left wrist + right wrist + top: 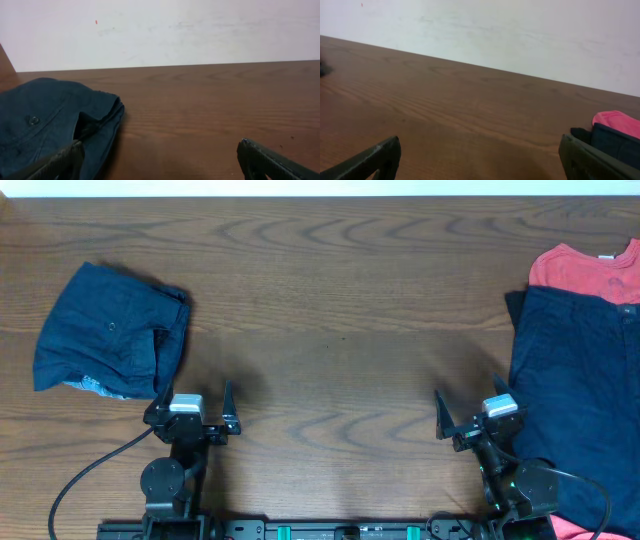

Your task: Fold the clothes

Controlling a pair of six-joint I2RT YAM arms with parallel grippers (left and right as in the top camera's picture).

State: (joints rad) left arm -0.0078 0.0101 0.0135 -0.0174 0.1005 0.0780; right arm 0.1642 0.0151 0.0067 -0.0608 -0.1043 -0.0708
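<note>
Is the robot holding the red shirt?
No, the red shirt lies partly under the dark shorts, and the right gripper stands open well away from it.

Red T-shirt (585, 270), R navy shorts (572, 390) cut off at frame edge.

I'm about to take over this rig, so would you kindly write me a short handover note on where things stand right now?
Left gripper: open, empty, raised over the table just beside the folded navy shorts.
Right gripper: open, empty, next to the pile on the right.
Done: one pair of navy shorts looks folded on the left side; a bit of light-blue patterned cloth shows at its lower edge.
Left to do: a dark navy garment lies flat at the right edge on top of a red T-shirt; neither is folded.
</note>
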